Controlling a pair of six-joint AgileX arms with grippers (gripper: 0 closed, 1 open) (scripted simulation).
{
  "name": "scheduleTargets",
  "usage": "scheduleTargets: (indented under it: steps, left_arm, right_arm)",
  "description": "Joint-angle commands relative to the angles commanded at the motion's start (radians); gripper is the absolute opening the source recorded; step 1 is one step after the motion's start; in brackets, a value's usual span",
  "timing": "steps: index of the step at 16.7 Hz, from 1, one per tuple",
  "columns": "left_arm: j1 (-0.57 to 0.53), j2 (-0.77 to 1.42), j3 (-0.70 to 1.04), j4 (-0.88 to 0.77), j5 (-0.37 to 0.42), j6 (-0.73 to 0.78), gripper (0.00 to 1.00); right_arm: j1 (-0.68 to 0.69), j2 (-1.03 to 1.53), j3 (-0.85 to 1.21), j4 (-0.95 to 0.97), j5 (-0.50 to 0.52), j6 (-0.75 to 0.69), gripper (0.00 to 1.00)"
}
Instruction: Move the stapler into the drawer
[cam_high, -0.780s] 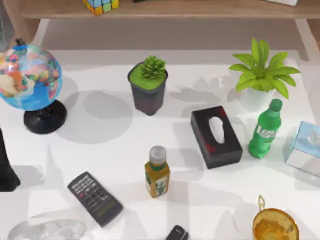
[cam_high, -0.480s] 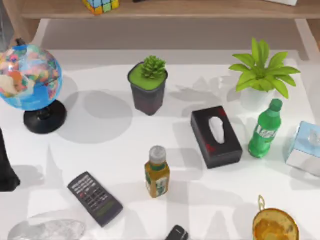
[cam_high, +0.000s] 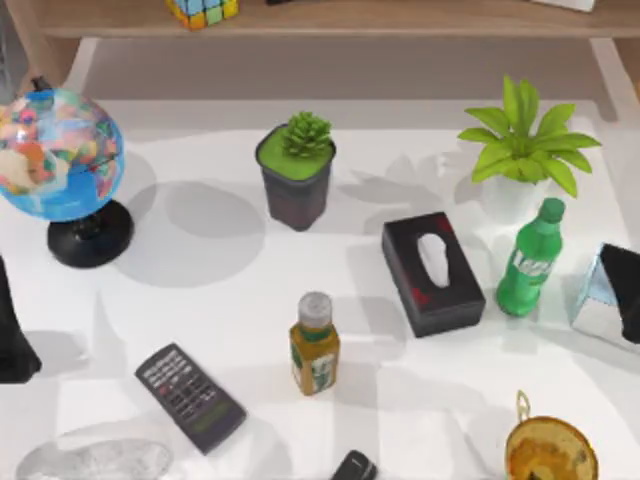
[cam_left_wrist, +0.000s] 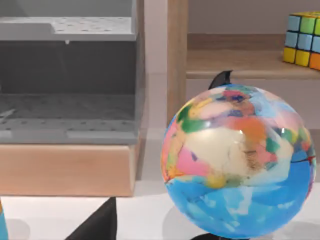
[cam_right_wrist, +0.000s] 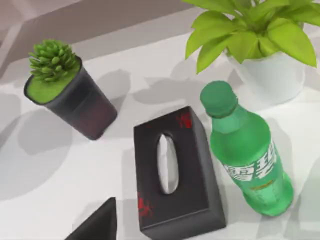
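Observation:
The stapler, small, black and glossy, lies at the table's front edge near the middle, partly cut off by the top view's border. Nothing touches it. My left arm is a dark shape at the left edge, far from the stapler. My right arm reaches in at the right edge, over a light-blue box. The left wrist view faces a grey drawer set in a wooden frame beside the globe.
A remote and a yellow bottle lie close to the stapler. A black tissue box, green bottle, dark plant pot, leafy plant, golden cup and globe crowd the table.
My right arm has come into the top view at the right edge and now covers part of the light-blue box. The stapler and the other objects have not moved.

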Motion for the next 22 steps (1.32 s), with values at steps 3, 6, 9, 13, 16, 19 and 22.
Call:
scheduleTargets:
  steps: [3, 6, 9, 13, 16, 19, 22]
  left_arm:
    - [0.000, 0.000, 0.000, 0.000, 0.000, 0.000, 1.00]
    - [0.000, 0.000, 0.000, 0.000, 0.000, 0.000, 1.00]
    - [0.000, 0.000, 0.000, 0.000, 0.000, 0.000, 1.00]
    - [0.000, 0.000, 0.000, 0.000, 0.000, 0.000, 1.00]
    - [0.000, 0.000, 0.000, 0.000, 0.000, 0.000, 1.00]
    - [0.000, 0.000, 0.000, 0.000, 0.000, 0.000, 1.00]
    - [0.000, 0.000, 0.000, 0.000, 0.000, 0.000, 1.00]
  right_arm:
    - [0.169, 0.262, 0.213, -0.139, -0.001, 0.246, 1.00]
    - [0.340, 0.537, 0.429, -0.275, -0.003, 0.506, 1.00]
    - [0.491, 0.812, 0.623, -0.404, -0.004, 0.754, 1.00]
    - [0.640, 1.133, 0.808, -0.549, -0.007, 1.031, 1.00]
    - [0.703, 1.295, 0.880, -0.621, -0.010, 1.170, 1.00]
    - [0.722, 1.362, 0.909, -0.650, -0.012, 1.230, 1.00]
    - [0.722, 1.363, 0.910, -0.651, -0.012, 1.231, 1.00]
